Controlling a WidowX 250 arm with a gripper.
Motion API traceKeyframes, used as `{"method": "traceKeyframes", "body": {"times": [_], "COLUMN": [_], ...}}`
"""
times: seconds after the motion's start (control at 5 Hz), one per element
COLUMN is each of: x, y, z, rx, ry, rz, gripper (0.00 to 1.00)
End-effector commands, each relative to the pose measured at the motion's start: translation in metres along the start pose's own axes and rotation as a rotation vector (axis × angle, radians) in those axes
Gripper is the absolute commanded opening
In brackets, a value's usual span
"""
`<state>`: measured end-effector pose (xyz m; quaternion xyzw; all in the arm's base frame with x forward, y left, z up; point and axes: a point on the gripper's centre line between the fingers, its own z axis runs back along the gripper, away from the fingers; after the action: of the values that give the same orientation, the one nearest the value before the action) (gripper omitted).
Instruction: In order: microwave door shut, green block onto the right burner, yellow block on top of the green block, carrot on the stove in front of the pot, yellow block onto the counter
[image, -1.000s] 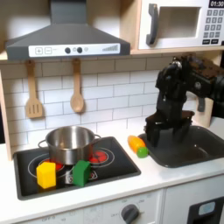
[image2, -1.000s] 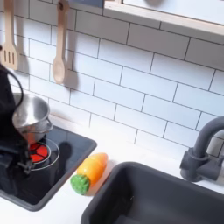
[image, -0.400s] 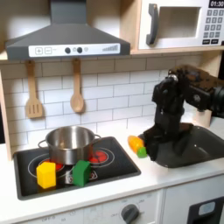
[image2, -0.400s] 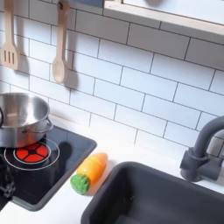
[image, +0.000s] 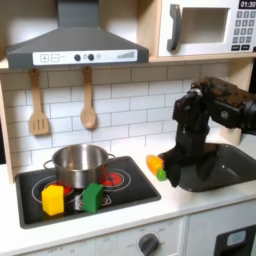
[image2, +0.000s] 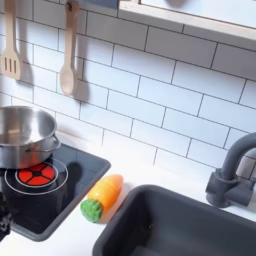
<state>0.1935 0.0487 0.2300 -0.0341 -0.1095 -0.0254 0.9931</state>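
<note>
On the stove (image: 30, 203), a steel pot (image: 80, 163) is seen behind the green block (image: 93, 196) and yellow block (image: 52, 199); its contents cannot be told. The carrot (image2: 103, 196) lies beside the sink (image2: 200, 232). The gripper's (image: 172, 172) jaws are spread.

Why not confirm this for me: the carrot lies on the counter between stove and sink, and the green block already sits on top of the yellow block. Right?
Not quite. The carrot does lie on the counter between stove and sink, but in the first exterior view the green block stands beside the yellow block on the stove, not on top of it.
</note>
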Motion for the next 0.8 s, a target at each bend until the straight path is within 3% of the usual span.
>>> {"method": "traceKeyframes", "body": {"times": [0.0, 0.2, 0.6], "x": [-0.0023, -0.0057, -0.0035], "y": [0.0002, 0.0011, 0.0039], "z": [-0.0055, -0.0137, -0.0113], "rx": [-0.002, 0.001, 0.003], "ry": [0.015, 0.038, 0.031], "rz": [0.000, 0.000, 0.010], "gripper": [1.00, 1.00, 1.00]}}
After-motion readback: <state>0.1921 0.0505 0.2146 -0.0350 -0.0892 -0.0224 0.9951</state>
